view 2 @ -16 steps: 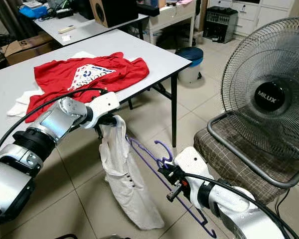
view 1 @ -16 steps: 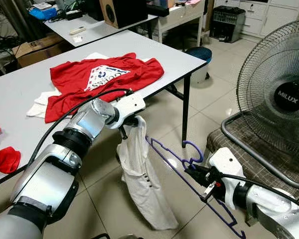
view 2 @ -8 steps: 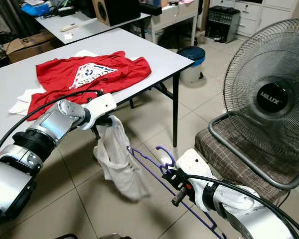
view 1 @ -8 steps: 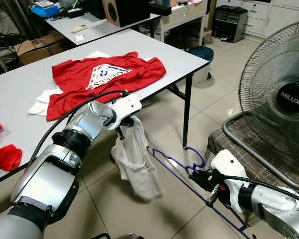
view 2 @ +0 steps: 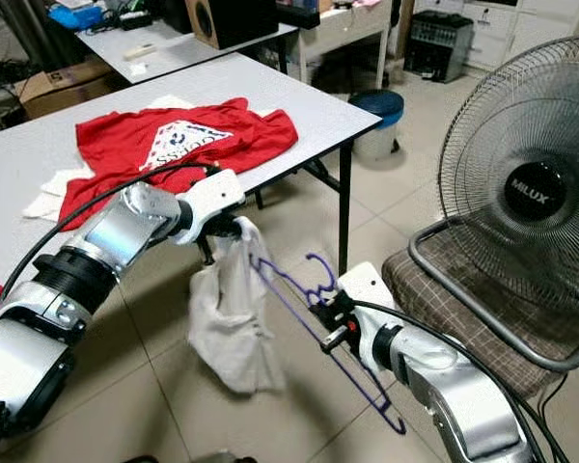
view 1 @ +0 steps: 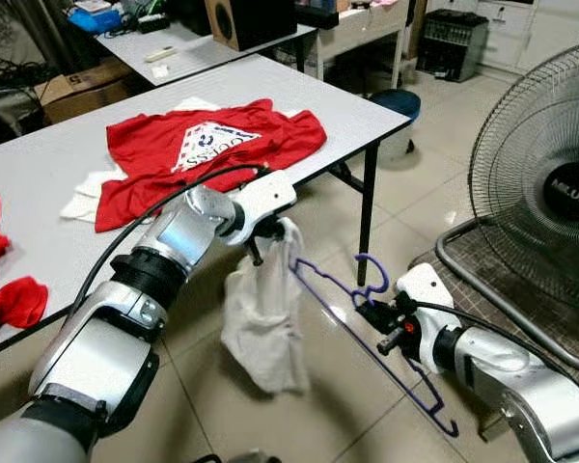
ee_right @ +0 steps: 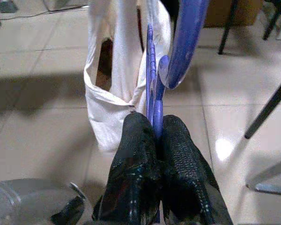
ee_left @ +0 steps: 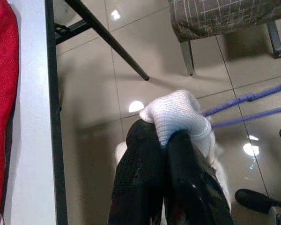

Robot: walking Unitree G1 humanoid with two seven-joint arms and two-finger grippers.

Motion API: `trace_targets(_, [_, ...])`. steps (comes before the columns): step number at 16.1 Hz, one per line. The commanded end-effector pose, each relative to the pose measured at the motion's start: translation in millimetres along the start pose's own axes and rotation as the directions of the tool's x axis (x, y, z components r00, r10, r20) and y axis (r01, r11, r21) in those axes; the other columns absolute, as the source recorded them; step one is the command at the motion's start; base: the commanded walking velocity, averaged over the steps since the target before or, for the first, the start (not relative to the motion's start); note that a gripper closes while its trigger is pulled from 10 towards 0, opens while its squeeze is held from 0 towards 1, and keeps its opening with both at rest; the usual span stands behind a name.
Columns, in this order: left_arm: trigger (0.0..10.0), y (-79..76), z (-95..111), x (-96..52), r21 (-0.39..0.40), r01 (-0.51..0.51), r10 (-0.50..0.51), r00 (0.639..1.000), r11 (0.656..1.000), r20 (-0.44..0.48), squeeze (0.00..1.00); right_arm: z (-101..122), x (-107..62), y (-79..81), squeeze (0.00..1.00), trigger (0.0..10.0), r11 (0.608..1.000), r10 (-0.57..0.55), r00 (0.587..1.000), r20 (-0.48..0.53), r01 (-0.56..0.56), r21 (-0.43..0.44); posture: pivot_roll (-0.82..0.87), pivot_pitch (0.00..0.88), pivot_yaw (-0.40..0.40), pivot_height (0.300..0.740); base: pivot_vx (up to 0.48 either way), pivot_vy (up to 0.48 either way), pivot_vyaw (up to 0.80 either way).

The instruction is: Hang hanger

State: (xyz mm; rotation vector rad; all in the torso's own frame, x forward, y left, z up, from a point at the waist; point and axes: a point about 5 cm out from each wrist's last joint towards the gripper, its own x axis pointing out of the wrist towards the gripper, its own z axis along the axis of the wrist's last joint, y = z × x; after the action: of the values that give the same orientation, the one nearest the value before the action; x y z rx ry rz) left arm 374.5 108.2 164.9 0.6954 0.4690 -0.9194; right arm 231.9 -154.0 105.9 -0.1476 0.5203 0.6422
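While the left gripper [view 1: 270, 241] hangs just off the near edge of the table [view 1: 48, 183], its two black fingers [ee_left: 145, 159] are clamped together on a bunched fold of a white garment [view 1: 261, 309]. The cloth droops from that pinch toward the tiled floor [view 1: 309, 386], its lower end hanging free above the tiles. To the right, the right gripper [view 1: 381, 323] is closed on a purple hanger [view 1: 367, 333], with the fingers [ee_right: 178, 159] pressed on either side of the thin bar just below the hook [view 1: 372, 275]. The hanger lies tilted in the air between the two arms: its far left end reaches up to the garment near the left gripper, touching or entering the cloth there, and its other end slopes down to the near right, ending in a small curl above the floor. The hook curves upward just left of the right gripper.

On the table, far from the grippers, a red shirt [view 1: 212, 145] with a white triangular print lies spread flat, partly over a white cloth [view 1: 82, 198]. More red fabric [view 1: 5, 289] sits at the table's left edge. At the right stands a fan [view 1: 550, 183] with a wire grille, resting on a chair [view 1: 482, 280] with a checked seat. A blue bin [view 1: 391, 106] stands beyond the table's far right leg.
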Motion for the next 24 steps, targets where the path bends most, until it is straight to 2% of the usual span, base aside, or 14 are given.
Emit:
trace_targets(1, [0.0,6.7,1.6,-8.4,-0.004,-0.022,0.022,1.000,1.000,0.014,0.00,8.0,1.4,-1.2,0.00,10.0,1.000,-0.026,0.999,0.035,0.026,-0.003,-0.11,0.000,0.152,0.740,0.000,0.000,0.00])
trace_targets(3, [0.0,8.1,1.5,-12.9,-0.007,-0.025,0.026,1.000,1.000,0.013,0.00,5.1,3.2,-6.2,0.00,10.0,0.994,-0.102,0.994,0.026,0.101,0.044,-0.11,0.000,0.157,0.740,0.000,0.000,0.00])
trace_targets(4, [0.0,6.2,0.0,-17.5,-0.010,-0.010,0.010,1.000,1.000,0.014,0.00,0.8,6.4,-16.8,0.00,10.0,0.970,-0.215,0.976,0.022,0.211,0.117,-0.12,0.000,0.160,0.740,0.000,0.000,0.00])
trace_targets(6, [0.0,-1.4,-1.3,-22.5,-0.005,0.046,-0.046,0.999,0.999,0.026,0.00,4.3,9.4,-27.8,0.00,10.0,0.936,-0.307,0.949,0.074,0.287,0.205,-0.13,0.000,0.161,0.740,0.000,0.000,0.00])
trace_targets(7, [0.0,-14.0,1.6,-25.1,0.031,0.130,-0.131,0.990,0.991,0.054,0.00,8.4,16.2,-34.2,0.00,10.0,0.896,-0.323,0.939,0.117,0.264,0.356,-0.13,0.000,0.150,0.740,0.000,0.000,0.00])
trace_targets(10, [0.0,-26.8,18.0,-26.1,0.076,0.192,-0.200,0.973,0.978,0.116,0.00,8.2,30.8,-31.2,0.00,10.0,0.922,-0.205,0.974,0.097,0.158,0.354,-0.13,0.000,0.129,0.740,0.000,0.000,0.00])
trace_targets(13, [0.0,-42.9,15.2,-26.1,0.128,0.270,-0.281,0.956,0.954,0.078,0.00,38.4,33.2,-41.0,0.00,10.0,0.893,-0.232,0.945,0.231,0.112,0.435,-0.13,0.000,0.120,0.740,0.000,0.000,0.00])
trace_targets(15, [0.0,-60.3,8.6,-27.3,0.151,0.375,-0.385,0.922,0.915,0.044,0.00,60.6,34.5,-56.3,0.00,10.0,0.808,-0.303,0.895,0.326,0.060,0.586,-0.14,0.000,0.119,0.740,0.000,0.000,0.00])
trace_targets(16, [0.0,-64.3,8.0,-28.9,0.158,0.397,-0.408,0.912,0.904,0.041,0.00,65.9,35.5,-59.8,0.00,10.0,0.785,-0.311,0.885,0.346,0.035,0.618,-0.14,0.000,0.119,0.740,0.000,0.000,0.00])
trace_targets(19, [0.0,-75.4,28.4,-33.3,0.130,0.464,-0.481,0.860,0.876,0.172,0.00,78.2,42.7,-72.6,0.00,10.0,0.662,-0.384,0.852,0.356,-0.014,0.749,-0.16,0.000,0.109,0.740,0.000,0.000,0.00])
trace_targets(21, [0.0,-79.7,37.9,-35.4,0.129,0.488,-0.505,0.836,0.863,0.214,0.00,85.0,47.2,-73.8,0.00,10.0,0.609,-0.399,0.840,0.366,-0.055,0.791,-0.16,0.000,0.099,0.740,0.000,0.000,0.00])
trace_targets(22, [0.7,-76.7,37.3,-30.6,0.137,0.443,-0.463,0.864,0.886,0.198,0.00,91.0,48.4,-71.9,0.00,10.0,0.558,-0.398,0.831,0.388,-0.117,0.821,-0.16,0.000,0.099,0.740,0.000,0.000,0.00])
trace_targets(23, [0.0,-65.0,35.2,-20.4,0.123,0.316,-0.334,0.926,0.941,0.177,0.00,98.1,47.7,-63.8,0.00,10.0,0.592,-0.346,0.838,0.422,-0.154,0.791,-0.16,0.000,0.099,0.740,0.000,0.000,0.00])
trace_targets(24, [0.0,-57.7,34.7,-15.7,0.106,0.239,-0.254,0.952,0.965,0.170,0.00,100.8,47.4,-57.6,0.00,10.0,0.633,-0.302,0.849,0.433,-0.161,0.757,-0.16,0.000,0.099,0.740,0.000,0.000,0.00])
